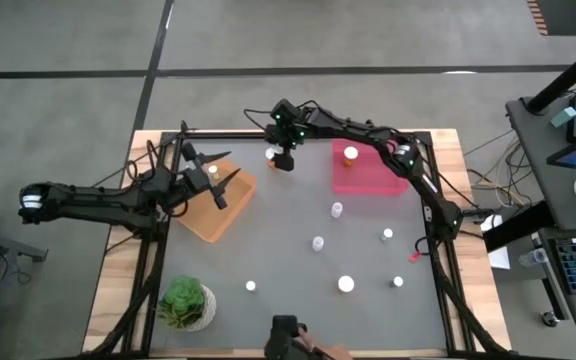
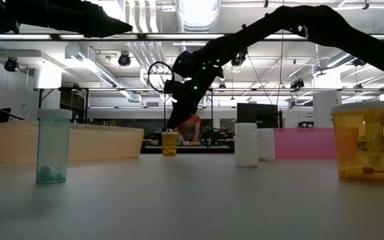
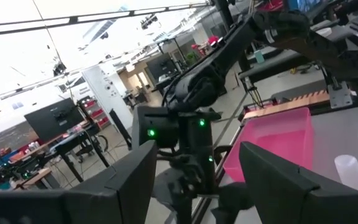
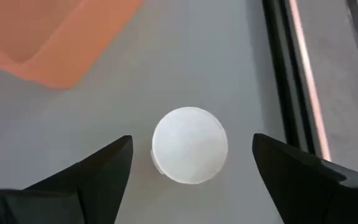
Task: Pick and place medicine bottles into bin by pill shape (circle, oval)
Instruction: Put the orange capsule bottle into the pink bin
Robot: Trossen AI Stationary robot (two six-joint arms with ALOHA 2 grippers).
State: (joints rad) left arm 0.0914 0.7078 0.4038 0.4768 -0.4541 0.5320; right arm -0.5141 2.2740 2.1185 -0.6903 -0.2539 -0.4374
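The right tool (image 1: pixel 282 160) hangs over the far edge of the grey tabletop (image 1: pixel 288 255), its fingers spread wide above a white-capped orange bottle (image 4: pixel 189 145) standing between the orange bin (image 1: pixel 213 205) and the pink bin (image 1: pixel 368 170). The left tool (image 1: pixel 218 175), partly open and empty, waits above the orange bin. One bottle (image 1: pixel 350 153) stands in the pink bin; others (image 1: pixel 346 283) dot the tabletop near a potted plant (image 1: pixel 186 302).

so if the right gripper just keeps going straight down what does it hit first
Probably the white-capped bottle standing between the orange bin and the pink bin. The right gripper points down at it, fingers open on either side of the cap, apparently still above it.
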